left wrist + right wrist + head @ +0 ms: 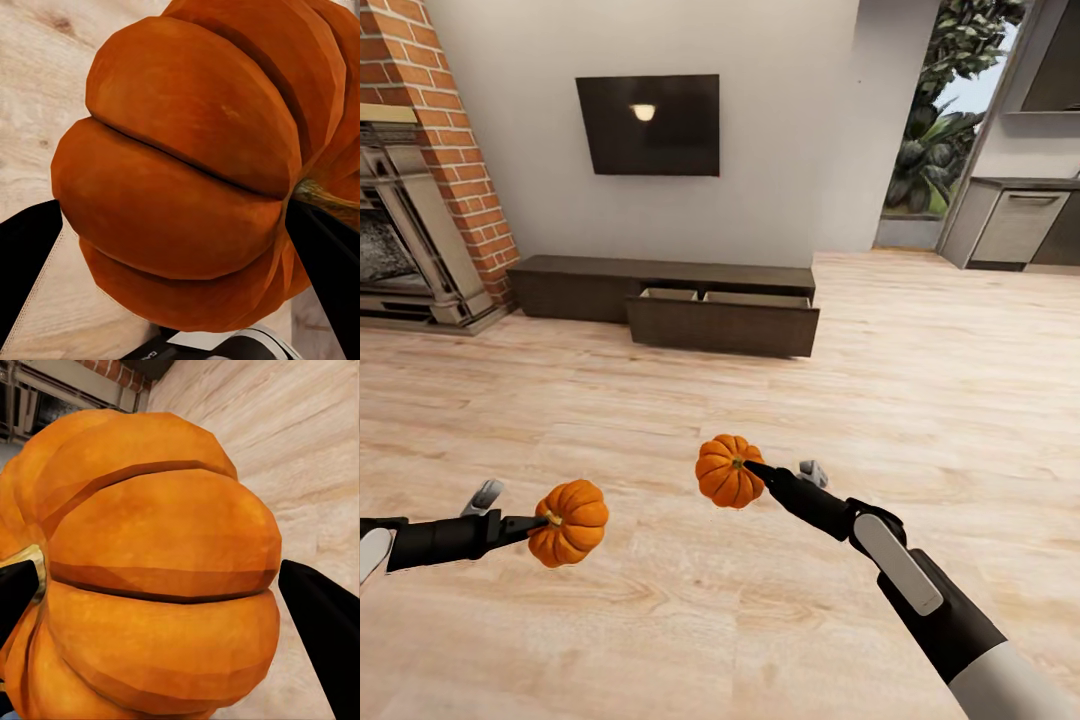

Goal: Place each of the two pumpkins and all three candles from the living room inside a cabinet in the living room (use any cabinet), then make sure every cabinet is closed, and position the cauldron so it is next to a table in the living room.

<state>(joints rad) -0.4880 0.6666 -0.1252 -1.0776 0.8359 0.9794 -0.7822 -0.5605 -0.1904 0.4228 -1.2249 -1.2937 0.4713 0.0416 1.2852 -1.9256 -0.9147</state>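
Observation:
Each of my grippers carries a small orange pumpkin above the wooden floor. The left gripper (540,523) is shut on one pumpkin (570,522), pinching it at the stem; up close that pumpkin (195,165) sits between the dark fingers (330,262). The right gripper (752,468) is shut on the other pumpkin (726,471), seen large (150,577) between its fingers (322,637). Ahead against the wall stands the long, low dark-brown cabinet (570,285), with a wide drawer (722,318) pulled out on its right half. The candles and the cauldron are out of view.
A brick fireplace (420,200) stands at the far left, and a dark TV (650,125) hangs above the cabinet. Grey kitchen cupboards (1020,225) and a window with plants (935,130) lie at the far right. Light wooden floor (760,390) stretches between me and the cabinet.

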